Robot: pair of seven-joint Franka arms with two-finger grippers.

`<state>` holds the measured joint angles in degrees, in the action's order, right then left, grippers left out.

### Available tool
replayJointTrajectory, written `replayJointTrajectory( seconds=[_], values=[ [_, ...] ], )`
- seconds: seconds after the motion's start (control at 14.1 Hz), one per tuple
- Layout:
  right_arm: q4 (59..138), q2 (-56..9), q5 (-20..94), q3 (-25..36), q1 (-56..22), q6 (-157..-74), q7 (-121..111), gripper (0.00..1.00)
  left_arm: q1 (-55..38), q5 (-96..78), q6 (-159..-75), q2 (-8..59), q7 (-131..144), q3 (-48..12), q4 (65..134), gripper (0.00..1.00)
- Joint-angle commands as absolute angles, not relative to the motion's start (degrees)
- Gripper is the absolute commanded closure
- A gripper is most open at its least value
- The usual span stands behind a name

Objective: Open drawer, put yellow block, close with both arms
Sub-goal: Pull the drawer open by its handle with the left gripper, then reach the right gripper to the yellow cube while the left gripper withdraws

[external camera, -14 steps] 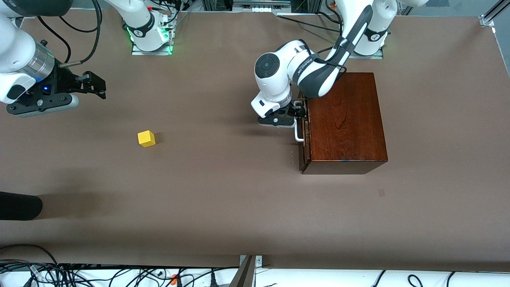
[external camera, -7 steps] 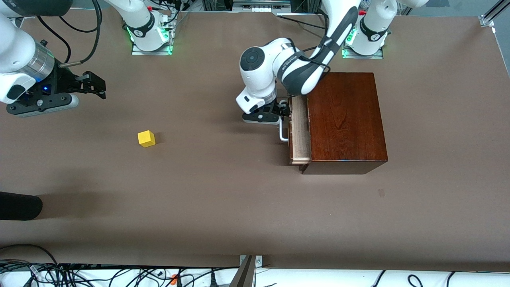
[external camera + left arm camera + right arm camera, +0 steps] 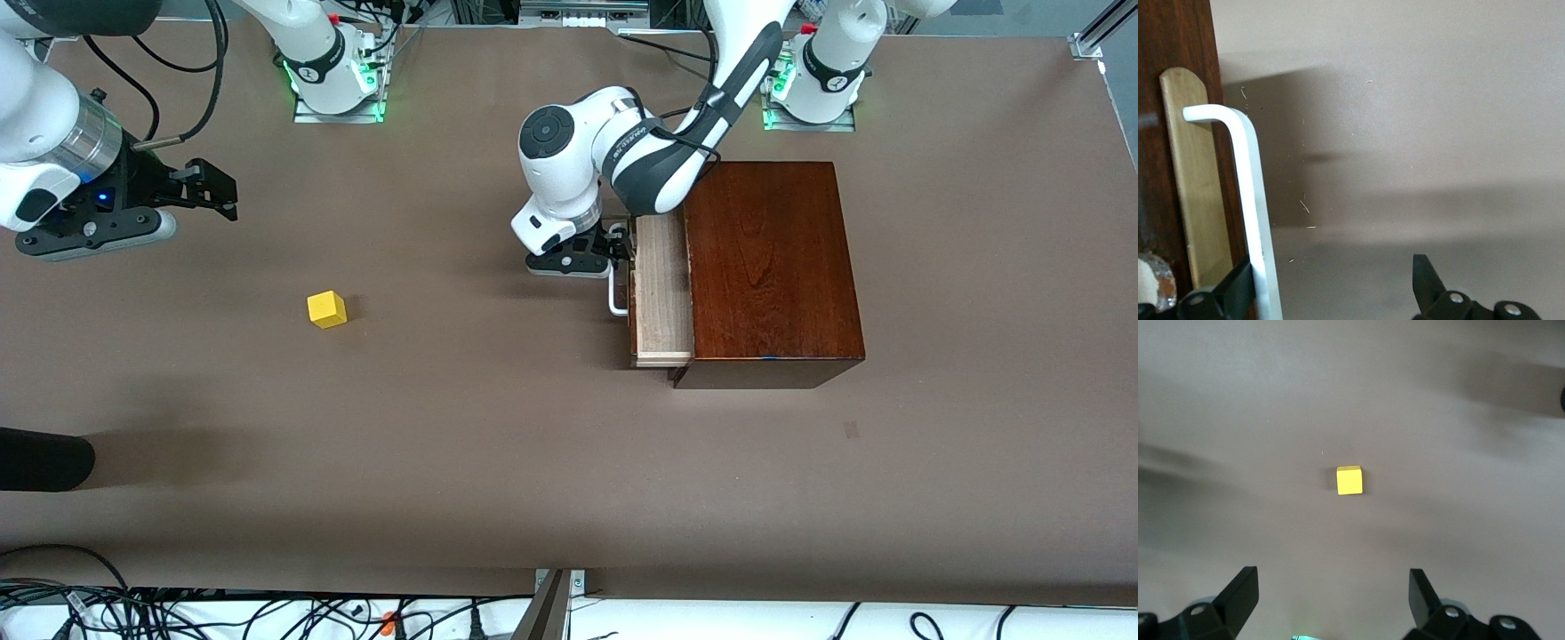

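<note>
The drawer (image 3: 662, 293) of the dark reddish-brown wooden box (image 3: 769, 267) is partly out, its pale inside showing. My left gripper (image 3: 618, 247) is at the white bar handle (image 3: 615, 300), open. In the left wrist view one finger (image 3: 1238, 287) sits between the handle (image 3: 1251, 200) and the drawer front (image 3: 1158, 133); the other finger stands well apart, so the left gripper (image 3: 1333, 267) hooks the handle without clamping it. The yellow block (image 3: 326, 309) lies on the table toward the right arm's end. My right gripper (image 3: 213, 191) hangs open and empty above the table; the block (image 3: 1349, 480) shows beneath the right gripper (image 3: 1331, 593).
A black object (image 3: 44, 458) juts in at the table's edge at the right arm's end, nearer the front camera than the block. Cables (image 3: 178, 613) lie along the front edge. The brown table (image 3: 498, 427) lies bare between block and drawer.
The drawer has slid out from nearly shut to partly open, toward the right arm's end, with my left gripper moving along at the handle. The right arm and the block have not moved.
</note>
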<state>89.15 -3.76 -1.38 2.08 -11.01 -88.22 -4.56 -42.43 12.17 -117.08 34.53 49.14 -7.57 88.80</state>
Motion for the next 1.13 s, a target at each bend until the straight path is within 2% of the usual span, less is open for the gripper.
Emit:
replayJointTrajectory(
  seconds=[0.0,0.28,0.49,0.64,0.85,1.06],
  values=[
    [87.71,-4.22,-0.53,2.29,-11.16,-87.80,-3.87,0.00,-43.16,11.07,-117.60,35.95,48.43,-7.38,85.87,0.00],
    [87.98,-4.83,-0.88,2.20,-11.42,-87.80,-4.13,0.00,-42.37,11.25,-115.59,32.88,46.51,-7.30,85.87,0.00],
    [88.24,-10.28,0.87,2.37,-11.25,-87.71,-5.62,0.00,-41.06,10.63,-107.70,28.84,40.88,-6.85,84.21,0.00],
    [88.42,-12.73,0.97,2.46,-10.90,-89.28,-12.88,0.00,-39.12,10.11,-98.75,26.73,37.81,-7.47,79.74,0.00],
    [96.38,-14.50,1.76,2.90,-10.81,-100.86,-15.21,0.00,-33.07,6.52,-88.18,24.09,28.94,-7.38,73.49,0.00],
    [105.96,-15.46,1.84,2.99,-10.55,-113.68,-15.21,0.00,-25.60,3.96,-86.22,20.14,21.30,-7.38,73.30,0.00]
  ],
)
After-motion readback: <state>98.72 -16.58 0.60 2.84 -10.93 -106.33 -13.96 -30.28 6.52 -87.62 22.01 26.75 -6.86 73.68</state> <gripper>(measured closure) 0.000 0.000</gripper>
